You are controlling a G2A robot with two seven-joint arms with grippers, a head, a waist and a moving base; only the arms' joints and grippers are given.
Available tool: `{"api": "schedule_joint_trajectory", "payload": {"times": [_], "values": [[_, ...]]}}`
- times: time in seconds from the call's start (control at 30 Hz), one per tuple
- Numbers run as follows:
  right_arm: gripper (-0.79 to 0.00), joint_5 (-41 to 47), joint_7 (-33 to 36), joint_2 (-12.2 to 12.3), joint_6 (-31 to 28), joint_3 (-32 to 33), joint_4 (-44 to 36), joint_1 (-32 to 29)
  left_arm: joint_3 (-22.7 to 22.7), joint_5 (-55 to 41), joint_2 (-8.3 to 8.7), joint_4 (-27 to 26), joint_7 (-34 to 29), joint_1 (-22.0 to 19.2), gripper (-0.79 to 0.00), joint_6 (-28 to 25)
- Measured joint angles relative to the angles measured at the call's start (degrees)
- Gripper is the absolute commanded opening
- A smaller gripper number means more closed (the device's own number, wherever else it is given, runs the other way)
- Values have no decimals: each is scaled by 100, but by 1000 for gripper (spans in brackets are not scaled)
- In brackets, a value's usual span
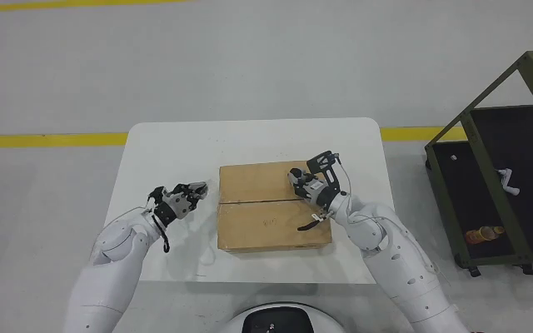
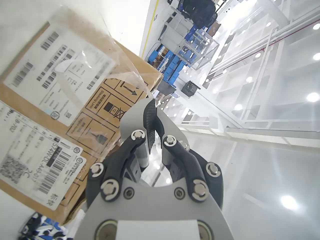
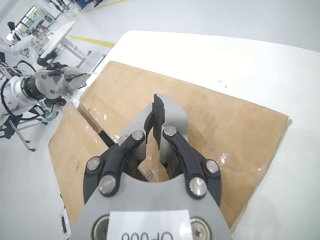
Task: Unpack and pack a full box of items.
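Note:
A brown cardboard box [image 1: 275, 206] lies in the middle of the white table [image 1: 250, 141], its two top flaps meeting at a seam that gapes slightly [image 3: 105, 136]. Shipping labels cover its side [image 2: 82, 106]. My left gripper [image 1: 190, 197] [image 2: 151, 103] is just off the box's left side, shut on a strip of clear tape [image 2: 117, 58] that stretches back to the box. The right wrist view shows that gripper [image 3: 72, 78] and the tape [image 3: 93, 72] beyond the box [image 3: 212, 126]. My right gripper [image 1: 312, 179] [image 3: 157, 101] is shut with nothing in it, over the box's right part near the seam.
A green-framed cart [image 1: 491, 191] with a few items stands on the floor off the table's right side. A yellow line [image 1: 58, 140] runs across the floor behind the table. Bare tabletop lies behind and left of the box.

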Motion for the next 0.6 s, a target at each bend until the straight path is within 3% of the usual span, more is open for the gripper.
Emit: {"api": "schedule_joint_trajectory", "payload": {"times": [0.47,0.6], "values": [[-785,23,2,-14,1,-17,22,18,-457,964,140,-1029,271,269,-785,-408],[-785,29,8,-20,-2,-30,41,24,-432,959,141,-1200,161,303,-570,-440]]}}
